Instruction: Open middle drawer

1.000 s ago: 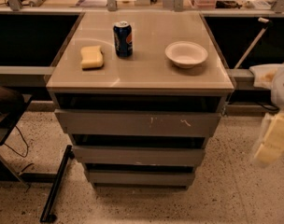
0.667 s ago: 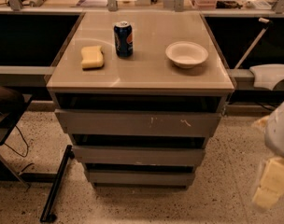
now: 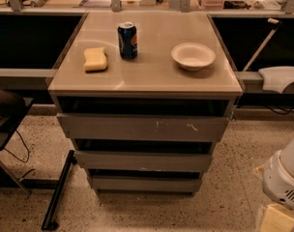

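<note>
The middle drawer (image 3: 144, 161) is the grey, handle-less front in the cabinet stack, directly below the scratched top drawer front (image 3: 142, 128) and directly above the narrowest bottom drawer front (image 3: 144, 183). The gripper (image 3: 277, 220) sits at the lower right corner of the view, low over the speckled floor (image 3: 234, 197) and below the white arm housing (image 3: 285, 175). It is well apart from the middle drawer, to the right of it, and its opening state cannot be determined.
</note>
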Tool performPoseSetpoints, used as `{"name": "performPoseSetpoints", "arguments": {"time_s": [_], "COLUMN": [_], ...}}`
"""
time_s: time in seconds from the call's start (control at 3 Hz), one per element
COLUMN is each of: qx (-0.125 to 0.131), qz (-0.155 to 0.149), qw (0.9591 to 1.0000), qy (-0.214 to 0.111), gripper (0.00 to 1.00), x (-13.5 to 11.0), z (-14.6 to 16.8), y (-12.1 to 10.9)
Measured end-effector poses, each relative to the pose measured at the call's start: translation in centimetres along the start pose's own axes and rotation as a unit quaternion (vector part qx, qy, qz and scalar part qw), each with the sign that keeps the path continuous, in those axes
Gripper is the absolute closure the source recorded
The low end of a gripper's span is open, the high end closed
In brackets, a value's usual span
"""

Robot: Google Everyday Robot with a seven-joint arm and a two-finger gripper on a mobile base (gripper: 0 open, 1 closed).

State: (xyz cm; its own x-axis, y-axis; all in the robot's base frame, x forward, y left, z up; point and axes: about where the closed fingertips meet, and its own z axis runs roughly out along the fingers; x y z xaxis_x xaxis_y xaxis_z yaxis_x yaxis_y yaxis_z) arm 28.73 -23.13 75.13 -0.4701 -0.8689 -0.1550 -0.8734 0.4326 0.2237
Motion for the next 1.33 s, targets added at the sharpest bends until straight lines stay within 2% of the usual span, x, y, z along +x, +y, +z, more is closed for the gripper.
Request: {"name": "performPoseSetpoints", "arguments": {"time_s": [0.33, 0.67, 1.0, 1.33], "qx": [0.001, 0.021, 0.029, 0.085], "qz": [0.0, -0.006, -0.043, -0.118], "qw": [1.0, 0.9991, 0.9911, 0.9664], "qy": [0.0, -0.036, -0.122, -0.212], "gripper": [0.0, 0.0, 0.0, 0.0], "x": [0.0, -0.8, -6.7, -16.7], "z": [0.0, 1.1, 3.7, 1.2], "y": [0.0, -0.1, 0.9, 1.5]}}
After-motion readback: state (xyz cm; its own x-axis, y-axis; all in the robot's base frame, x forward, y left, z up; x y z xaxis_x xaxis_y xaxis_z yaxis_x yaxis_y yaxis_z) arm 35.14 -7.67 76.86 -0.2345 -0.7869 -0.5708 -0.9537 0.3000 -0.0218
